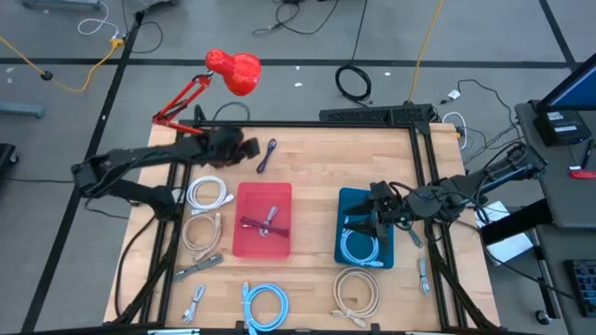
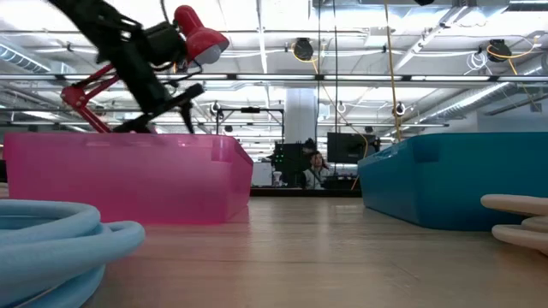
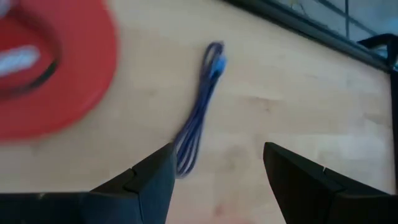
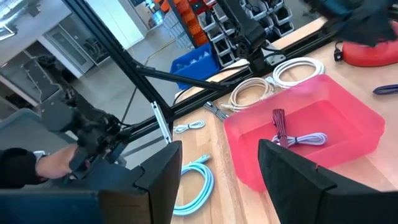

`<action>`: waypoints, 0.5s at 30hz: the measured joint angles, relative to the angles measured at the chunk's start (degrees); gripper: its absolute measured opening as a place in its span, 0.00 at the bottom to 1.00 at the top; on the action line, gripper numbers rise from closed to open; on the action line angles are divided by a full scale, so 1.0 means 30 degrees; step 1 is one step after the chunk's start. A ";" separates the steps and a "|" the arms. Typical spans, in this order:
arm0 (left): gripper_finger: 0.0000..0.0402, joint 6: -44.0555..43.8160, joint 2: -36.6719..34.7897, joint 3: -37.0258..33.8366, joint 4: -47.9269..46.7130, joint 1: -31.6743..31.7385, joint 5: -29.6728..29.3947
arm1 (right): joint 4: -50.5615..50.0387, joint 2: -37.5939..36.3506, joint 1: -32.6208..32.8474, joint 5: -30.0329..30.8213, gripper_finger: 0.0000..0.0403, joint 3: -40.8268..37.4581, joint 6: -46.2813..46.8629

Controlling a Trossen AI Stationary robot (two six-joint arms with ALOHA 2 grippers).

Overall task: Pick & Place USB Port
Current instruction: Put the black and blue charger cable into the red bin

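A bundled purple USB cable [image 1: 268, 154] lies flat on the wooden table near the far edge; the left wrist view shows the cable [image 3: 199, 112] stretched out ahead of my fingers. My left gripper [image 1: 250, 147] [image 3: 217, 162] hovers just left of it, open, touching nothing. A pink bin [image 1: 264, 219] [image 4: 305, 130] holds a maroon cable and a pale one. My right gripper [image 1: 370, 220] [image 4: 217, 155] is open above the blue bin [image 1: 363, 240], which holds a light-blue coil [image 1: 358, 247].
White coils [image 1: 207, 194], a beige coil [image 1: 200, 233], a light-blue coil [image 1: 265, 302] and another beige coil [image 1: 357, 293] lie around the bins. A red desk lamp [image 1: 233, 70] stands at the far left corner, its base [image 3: 56, 68] close to the purple cable.
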 joint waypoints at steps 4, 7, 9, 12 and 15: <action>0.61 0.3255 0.3144 0.3239 -0.0423 0.0838 0.1582 | -0.0010 -0.0004 0.0004 -0.0004 0.50 0.0000 0.0312; 0.61 0.5786 0.5430 0.6110 -0.2005 0.0845 0.1877 | -0.0007 -0.0006 0.0007 -0.0002 0.50 0.0000 0.0492; 0.61 0.7749 0.6930 0.8047 -0.3876 0.0666 0.1731 | -0.0007 0.0000 0.0007 -0.0007 0.50 0.0000 0.0789; 0.61 1.0427 0.9057 1.0539 -0.6691 0.0301 0.1151 | -0.0007 0.0000 0.0031 -0.0007 0.50 0.0000 0.0961; 0.61 1.1641 1.0717 1.2088 -0.8544 0.0111 0.1068 | -0.0016 -0.0002 0.0058 -0.0013 0.50 -0.0002 0.1334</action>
